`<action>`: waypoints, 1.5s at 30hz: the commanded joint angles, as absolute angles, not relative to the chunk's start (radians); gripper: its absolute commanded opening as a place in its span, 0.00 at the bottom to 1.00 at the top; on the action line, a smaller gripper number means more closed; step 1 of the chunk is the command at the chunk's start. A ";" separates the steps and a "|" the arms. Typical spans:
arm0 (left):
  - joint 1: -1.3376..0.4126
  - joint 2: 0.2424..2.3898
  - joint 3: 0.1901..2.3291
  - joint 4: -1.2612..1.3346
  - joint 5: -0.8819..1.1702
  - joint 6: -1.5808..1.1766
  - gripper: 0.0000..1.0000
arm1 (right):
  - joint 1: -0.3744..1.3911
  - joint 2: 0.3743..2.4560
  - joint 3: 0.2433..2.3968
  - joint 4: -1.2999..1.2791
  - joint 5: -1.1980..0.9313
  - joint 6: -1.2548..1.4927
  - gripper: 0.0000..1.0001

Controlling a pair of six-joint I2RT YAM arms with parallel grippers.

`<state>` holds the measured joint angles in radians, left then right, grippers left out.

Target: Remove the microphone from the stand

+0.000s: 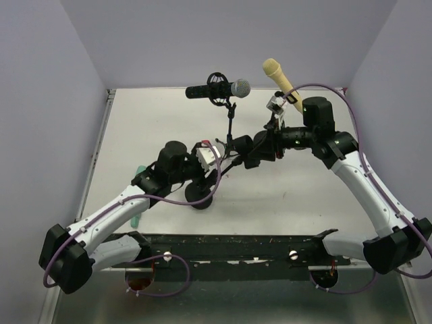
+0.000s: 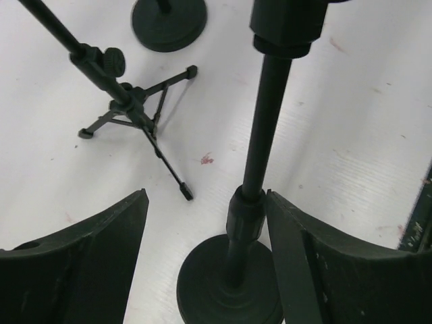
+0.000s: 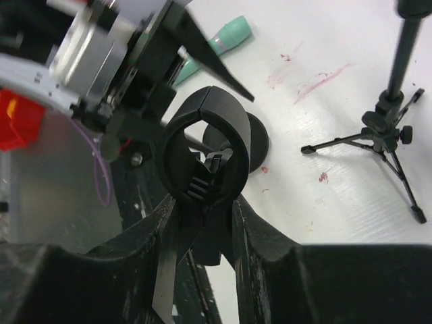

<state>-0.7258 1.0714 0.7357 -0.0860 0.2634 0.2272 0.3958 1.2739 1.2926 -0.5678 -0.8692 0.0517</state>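
Note:
A black stand with a round base [image 2: 229, 280] stands between my left gripper's [image 2: 206, 196] open fingers; the right finger touches the pole's collar [image 2: 246, 212]. In the top view this gripper [image 1: 206, 181] is well above that base [image 1: 198, 196]. My right gripper [image 3: 202, 206] is shut on the stand's black ring-shaped clip [image 3: 233, 128], which looks empty; from above it [image 1: 248, 154] is at the table's middle. A teal microphone-like handle [image 3: 219, 42] lies on the table, partly under the left arm [image 1: 138, 171].
A black microphone with a silver grille [image 1: 219, 90] sits on a small tripod stand [image 2: 135, 111] at the back. A beige microphone [image 1: 278, 75] rises behind the right arm. Another round base [image 2: 169, 25] stands near the tripod. A black rail [image 1: 236, 246] runs along the near edge.

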 commanded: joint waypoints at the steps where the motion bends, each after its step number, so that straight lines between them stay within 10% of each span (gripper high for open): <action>1: -0.614 1.126 0.794 -0.265 0.753 0.323 0.77 | 0.408 1.191 1.229 -0.580 -0.962 -0.237 0.01; 8: -0.600 1.252 0.807 -0.270 0.919 0.406 0.70 | 0.413 1.192 1.235 -0.627 -0.971 -0.328 0.01; 17: -0.617 1.223 0.805 -0.161 0.744 0.252 0.00 | 0.414 1.177 1.210 -0.494 -0.809 -0.059 0.01; 22: -0.854 1.045 0.665 0.117 -0.071 0.216 0.00 | 0.411 1.363 1.365 -0.719 -0.661 0.245 0.01; 27: -0.904 1.124 0.678 0.112 -0.155 0.221 0.00 | 0.402 1.364 1.279 -0.695 -0.715 0.318 0.01; 32: -0.887 1.077 0.693 0.002 0.082 0.256 0.70 | 0.402 1.327 1.250 -0.652 -0.778 0.166 0.01; 45: -0.563 1.086 0.779 -0.414 0.854 0.413 0.78 | 0.405 1.124 1.157 -0.574 -0.908 -0.428 0.01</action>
<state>-0.5945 1.0359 0.7784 -0.2905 0.5884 0.3386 0.4057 1.1255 1.1461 -0.5625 -0.8776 -0.1978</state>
